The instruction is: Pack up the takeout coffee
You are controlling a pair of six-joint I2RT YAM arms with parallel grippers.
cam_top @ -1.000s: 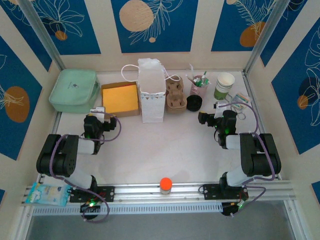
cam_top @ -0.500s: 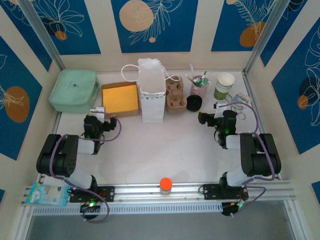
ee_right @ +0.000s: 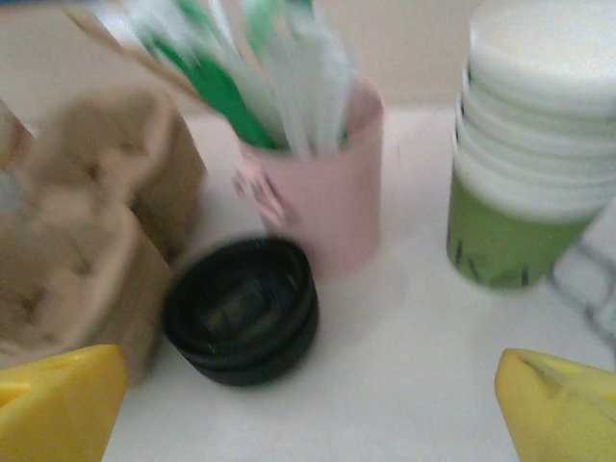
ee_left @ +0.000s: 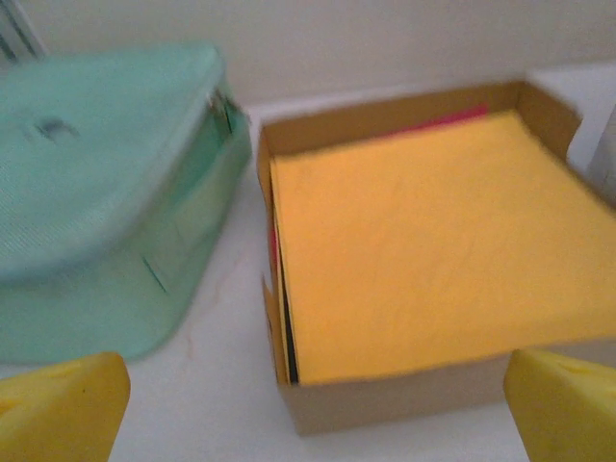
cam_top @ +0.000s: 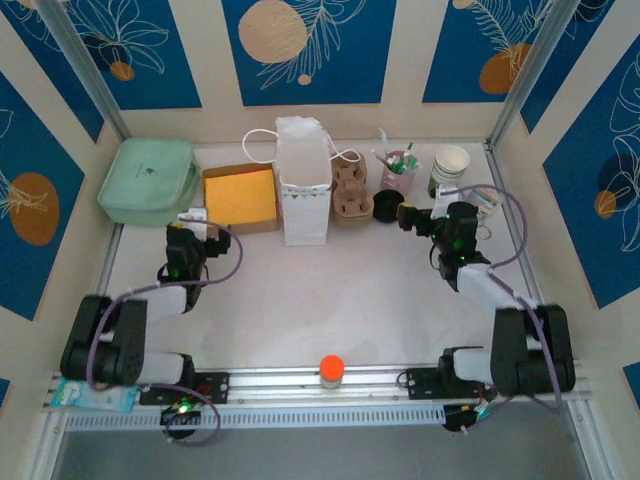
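While both arms reach toward the back row of the table (cam_top: 320, 290), we see in the top external view the left gripper (cam_top: 192, 222) at centre left, just in front of the cardboard box (cam_top: 240, 226) of yellow paper (cam_top: 240, 196), with the mint-green bag (cam_top: 150, 180) beside the box at upper left. The right gripper (cam_top: 408, 217) lies right of centre, near the black lid (cam_top: 388, 206), which rests on the table between the brown cup carrier (cam_top: 352, 192) and the stack of green-sided cups (cam_top: 449, 170), in front of the pink cup of sticks (cam_top: 397, 172). A white paper bag (cam_top: 302, 180) stands upright at upper centre, and an orange-capped object (cam_top: 331, 370) sits at bottom centre on the rail. In the left wrist view, the yellow fingers (ee_left: 63, 404) occupy the two lower corners, spread wide with nothing between them; the box fills the centre and right, the bag the upper left, the two just beside each other. In the right wrist view, the yellow fingertips (ee_right: 58, 399) likewise stand wide apart and hold nothing; the black lid lies lower left of centre, low and round, touching or nearly touching the pink cup behind it. No cup stands under that lid. The cup stack rises at upper right, apart from the lid.
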